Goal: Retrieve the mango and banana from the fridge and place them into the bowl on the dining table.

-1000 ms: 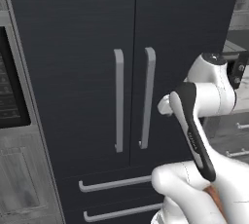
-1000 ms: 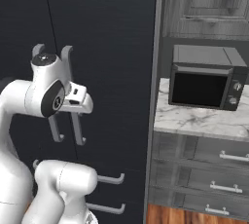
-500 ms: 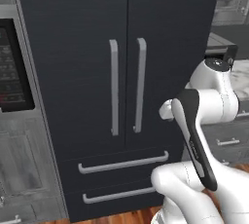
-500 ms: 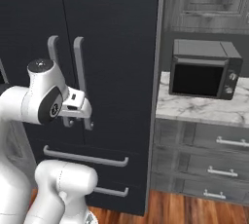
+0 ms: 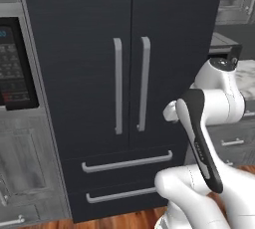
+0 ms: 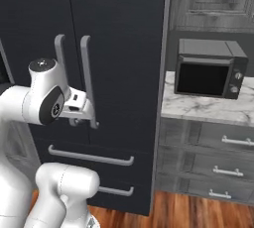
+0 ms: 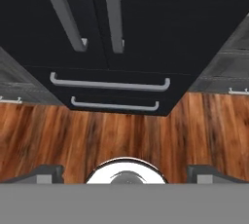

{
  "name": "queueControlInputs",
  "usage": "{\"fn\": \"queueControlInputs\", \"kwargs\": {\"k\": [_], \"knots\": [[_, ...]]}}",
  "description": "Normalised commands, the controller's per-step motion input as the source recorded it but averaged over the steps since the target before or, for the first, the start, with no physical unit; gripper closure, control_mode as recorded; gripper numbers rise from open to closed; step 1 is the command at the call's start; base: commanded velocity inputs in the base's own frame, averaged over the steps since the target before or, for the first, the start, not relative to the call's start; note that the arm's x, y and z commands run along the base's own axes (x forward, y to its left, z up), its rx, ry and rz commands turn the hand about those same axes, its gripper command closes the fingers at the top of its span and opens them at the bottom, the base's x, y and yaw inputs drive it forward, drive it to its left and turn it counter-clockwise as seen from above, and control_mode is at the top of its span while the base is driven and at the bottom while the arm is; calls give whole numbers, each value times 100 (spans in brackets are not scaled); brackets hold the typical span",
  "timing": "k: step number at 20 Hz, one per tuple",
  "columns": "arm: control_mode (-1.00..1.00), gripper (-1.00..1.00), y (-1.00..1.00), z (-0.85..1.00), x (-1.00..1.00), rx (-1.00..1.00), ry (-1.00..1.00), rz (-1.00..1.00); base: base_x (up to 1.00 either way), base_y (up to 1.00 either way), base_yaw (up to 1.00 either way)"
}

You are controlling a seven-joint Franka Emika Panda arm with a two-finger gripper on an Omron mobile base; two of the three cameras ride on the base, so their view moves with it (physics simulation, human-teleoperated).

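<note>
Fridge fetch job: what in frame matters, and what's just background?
Job:
- fridge, both doors shut
- its two bar door handles
- gripper, open, empty

Background:
- black microwave on the marble counter
- grey cabinet drawers
- built-in oven
- wood floor

Wood floor (image 7: 121,130), grey cabinets (image 6: 208,162)

— What colour is the fridge (image 5: 124,73)?
— Dark navy-black, with silver bar handles (image 5: 130,86).
— And beside it?
— A black microwave (image 6: 211,68) on white grey-veined marble (image 6: 208,108), grey cabinets (image 6: 208,162), reddish-brown wood floor (image 7: 126,133).
</note>
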Motion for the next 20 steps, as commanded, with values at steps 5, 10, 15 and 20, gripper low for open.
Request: {"fn": "queueControlInputs", "kwargs": {"k": [5,10,15,20], "knots": [[100,-100,0,0,0,0,0,0,-2,50,0],[100,-100,0,0,0,0,0,0,-24,45,0],[100,-100,0,0,0,0,0,0,-54,3,0],[-100,-100,0,0,-1,0,-1,0,-13,0,0]]}}
